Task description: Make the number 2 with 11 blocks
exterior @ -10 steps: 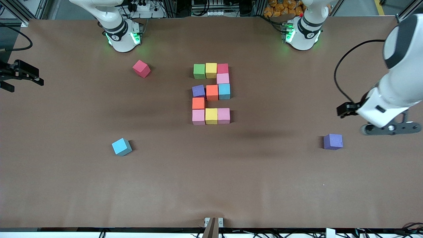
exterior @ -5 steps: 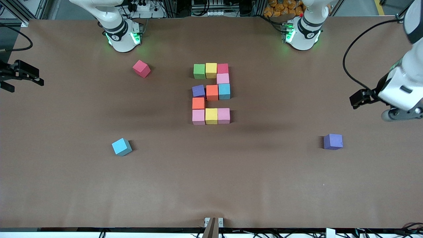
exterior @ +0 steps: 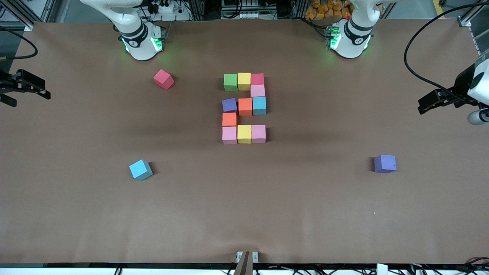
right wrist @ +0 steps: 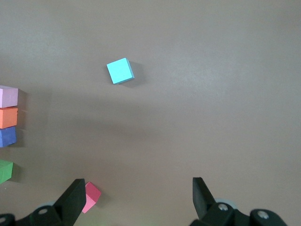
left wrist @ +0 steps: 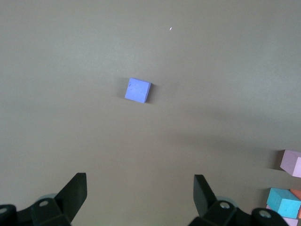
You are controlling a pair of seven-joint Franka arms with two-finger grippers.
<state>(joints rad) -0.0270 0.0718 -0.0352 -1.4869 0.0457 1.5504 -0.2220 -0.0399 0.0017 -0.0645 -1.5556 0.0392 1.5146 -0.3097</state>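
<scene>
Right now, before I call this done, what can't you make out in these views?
- Left gripper: cut off by the front view's edge; only open fingertips show in its wrist view.
- Right gripper: likewise at the front view's edge, open, empty.
- Number 2: wrist views clip it at their edges.
- Purple block, blue block, red block: hidden sides unseen.

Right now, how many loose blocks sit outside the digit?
3. The red block lies near the right arm's base, the light blue block nearer the front camera toward the same end, and the purple block toward the left arm's end. None looks hidden.
</scene>
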